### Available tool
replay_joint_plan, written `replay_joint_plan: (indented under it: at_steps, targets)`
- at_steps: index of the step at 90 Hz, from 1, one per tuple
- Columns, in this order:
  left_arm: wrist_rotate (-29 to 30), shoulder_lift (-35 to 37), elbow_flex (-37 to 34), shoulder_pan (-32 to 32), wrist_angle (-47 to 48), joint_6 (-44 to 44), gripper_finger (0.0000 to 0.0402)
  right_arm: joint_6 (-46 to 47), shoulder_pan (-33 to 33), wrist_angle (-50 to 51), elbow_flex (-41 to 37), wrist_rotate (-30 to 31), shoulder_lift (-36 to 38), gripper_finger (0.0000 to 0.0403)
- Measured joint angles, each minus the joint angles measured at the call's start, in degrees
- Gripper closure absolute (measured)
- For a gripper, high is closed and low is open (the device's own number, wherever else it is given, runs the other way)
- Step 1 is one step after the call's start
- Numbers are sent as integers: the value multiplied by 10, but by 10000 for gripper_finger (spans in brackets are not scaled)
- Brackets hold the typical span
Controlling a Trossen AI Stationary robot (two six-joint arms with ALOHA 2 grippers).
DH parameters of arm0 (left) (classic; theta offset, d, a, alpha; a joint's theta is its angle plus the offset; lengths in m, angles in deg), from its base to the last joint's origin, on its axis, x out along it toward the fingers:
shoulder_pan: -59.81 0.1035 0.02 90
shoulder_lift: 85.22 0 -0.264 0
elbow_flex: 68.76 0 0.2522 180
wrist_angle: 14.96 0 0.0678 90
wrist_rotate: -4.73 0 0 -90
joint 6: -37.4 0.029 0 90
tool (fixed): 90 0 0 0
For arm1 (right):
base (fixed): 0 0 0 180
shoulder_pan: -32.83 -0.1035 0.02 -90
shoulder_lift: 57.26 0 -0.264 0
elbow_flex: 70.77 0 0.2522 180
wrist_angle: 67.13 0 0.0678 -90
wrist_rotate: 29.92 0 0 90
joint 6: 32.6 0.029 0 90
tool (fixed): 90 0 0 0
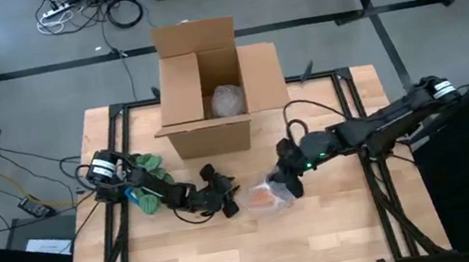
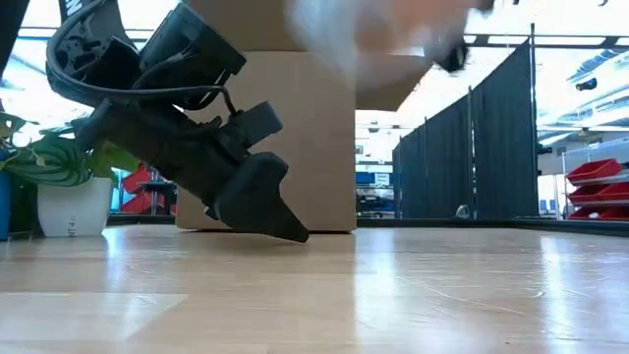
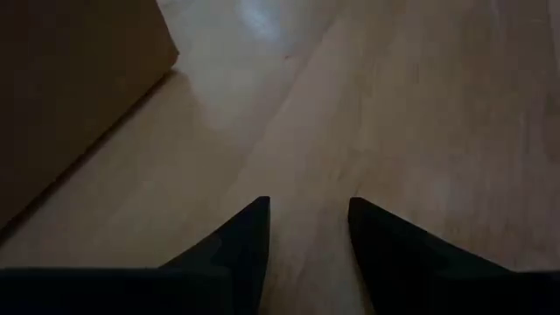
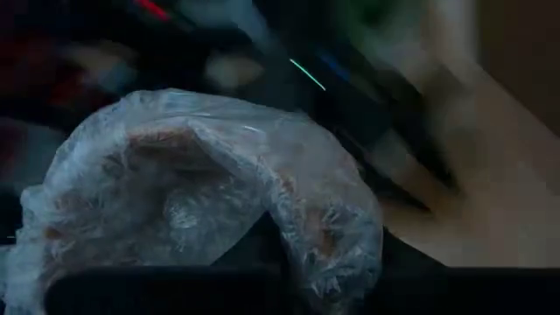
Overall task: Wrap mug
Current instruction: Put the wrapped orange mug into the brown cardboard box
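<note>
The mug, orange under clear bubble wrap, shows as a bundle (image 1: pixel 267 198) at mid-table. It fills the right wrist view (image 4: pixel 201 192) and is a pale blur at the top of the low view (image 2: pixel 364 29). My right gripper (image 1: pixel 286 186) is on the bundle's right side, shut on it. My left gripper (image 1: pixel 229 201) stands just left of the bundle, open (image 3: pixel 309 214) with nothing between its fingers, and its tips slant down close to the table (image 2: pixel 285 226). My right gripper holds the bubble-wrapped mug by the bundle's right side (image 1: pixel 278 191), coming slanting down from the table's right. The wrap itself hides the fingers in the wrist view, so the kind of hold does not show. The low view shows bare table under the bundle, which is lifted clear.
An open cardboard box (image 1: pixel 201 90) stands at the far middle with another bubble-wrapped bundle (image 1: pixel 228 101) inside; its wall is close to my left gripper (image 3: pixel 61 96). A green plant in a white pot (image 2: pixel 59 187) stands at the left by the left arm.
</note>
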Motion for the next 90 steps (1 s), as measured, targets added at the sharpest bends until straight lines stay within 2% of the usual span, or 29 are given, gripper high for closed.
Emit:
replay_joint_plan:
  at_steps: [11,22,30,39,48,57,73,90]
  targets:
    - [0,0,0,0,0,0,259,-53,-24,-174,2,-25,5,382]
    - [0,0,0,0,0,0,259,-160,-40,-364,1,-40,-14,382]
    - [0,0,0,0,0,0,259,-260,-41,-483,3,-4,-27,383]
    - [0,0,0,0,0,0,259,-335,-24,-539,3,61,-42,383]
    - [0,0,0,0,0,0,259,-368,9,-531,28,81,-48,383]
    - [0,-1,0,0,-2,0,259,-372,47,-503,93,74,-50,383]
    - [2,-7,0,2,-7,5,259,-396,116,-289,223,64,-72,385]
    - [24,-33,1,12,-44,43,259,-463,198,-183,341,84,-107,385]
